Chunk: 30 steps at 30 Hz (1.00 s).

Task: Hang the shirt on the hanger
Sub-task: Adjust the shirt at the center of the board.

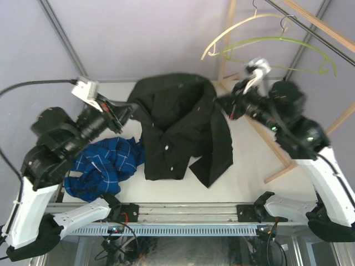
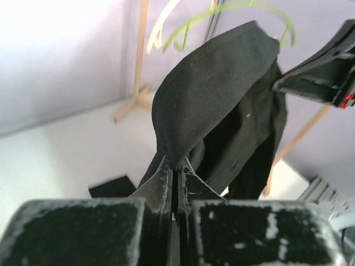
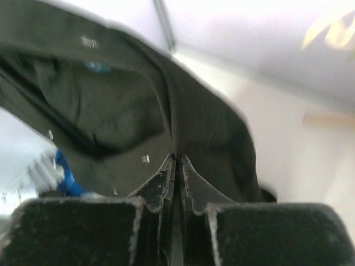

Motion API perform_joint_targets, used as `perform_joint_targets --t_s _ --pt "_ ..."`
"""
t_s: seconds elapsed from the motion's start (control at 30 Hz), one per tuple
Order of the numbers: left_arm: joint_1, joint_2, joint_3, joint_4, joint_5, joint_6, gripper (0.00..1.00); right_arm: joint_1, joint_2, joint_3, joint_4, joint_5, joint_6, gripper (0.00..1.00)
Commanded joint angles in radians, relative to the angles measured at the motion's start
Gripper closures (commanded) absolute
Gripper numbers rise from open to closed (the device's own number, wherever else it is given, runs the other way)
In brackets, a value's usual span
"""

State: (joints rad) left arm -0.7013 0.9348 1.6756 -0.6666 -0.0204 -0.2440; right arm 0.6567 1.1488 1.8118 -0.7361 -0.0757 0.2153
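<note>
Left tool [image 2: 176, 167], right tool [image 3: 177, 159], both tight on limp black white-buttoned shirt [image 1: 178, 119]

Your white table [image 1: 249, 166] bore a blue plaid shirt [image 1: 105, 163] at left, the hem of the black shirt [image 1: 177, 130] centrally, and a wooden rack's foot [image 1: 283, 172] at right.

The left arm [image 1: 55, 141] and right arm [image 1: 299, 133] stretched forward, angled inward — left pincer [image 1: 123, 113] and right pincer [image 1: 222, 103] both pinched fully closed.

open table [image 1: 249, 166] front-right of raised black shirt [image 1: 177, 127]; blue plaid shirt [image 1: 105, 163] takes front-left. wooden rack [image 1: 226, 44] w/ lime-green hanger [image 1: 266, 38] & cream hanger [image 1: 236, 25] blocks right rear; its leg [image 1: 272, 145] crosses table's right side.
</note>
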Motion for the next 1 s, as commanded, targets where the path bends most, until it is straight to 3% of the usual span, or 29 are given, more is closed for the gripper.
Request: perform_joint_targets --t_s 0.0,0.1,0.2,0.3,0.5,0.6,0.73,0.87,0.97 --pt "-0.003 -0.071 -0.225 0.013 0.042 -0.026 1.0 -0.011 -0.108 -0.426 0.084 -0.09 0.138 0.96" --pt "-0.004 -0.123 -0.345 0.012 0.031 -0.047 1.0 -0.007 -0.183 -0.66 0.121 -0.023 0.205 0.86" --pt "-0.004 -0.149 -0.421 0.005 0.02 -0.06 1.0 0.012 -0.261 -0.813 0.16 0.004 0.259 0.66" --pt "-0.003 -0.161 -0.46 -0.009 0.015 -0.068 1.0 0.038 -0.34 -0.889 0.149 0.073 0.301 0.5" --pt "-0.003 -0.181 -0.487 -0.01 -0.02 -0.078 1.0 0.09 -0.492 -0.976 0.128 0.108 0.374 0.35" --pt "-0.003 -0.166 -0.471 -0.015 -0.033 -0.076 1.0 0.18 -0.55 -1.015 0.186 0.136 0.437 0.35" --pt "-0.003 -0.123 -0.423 -0.031 -0.072 -0.075 1.0 0.409 -0.562 -1.083 0.346 0.287 0.494 0.46" --pt "-0.003 -0.096 -0.374 -0.039 -0.092 -0.079 1.0 0.61 -0.451 -1.103 0.527 0.479 0.484 0.47" --pt "-0.003 -0.082 -0.354 -0.035 -0.092 -0.079 1.0 0.676 -0.333 -1.105 0.689 0.556 0.468 0.44"
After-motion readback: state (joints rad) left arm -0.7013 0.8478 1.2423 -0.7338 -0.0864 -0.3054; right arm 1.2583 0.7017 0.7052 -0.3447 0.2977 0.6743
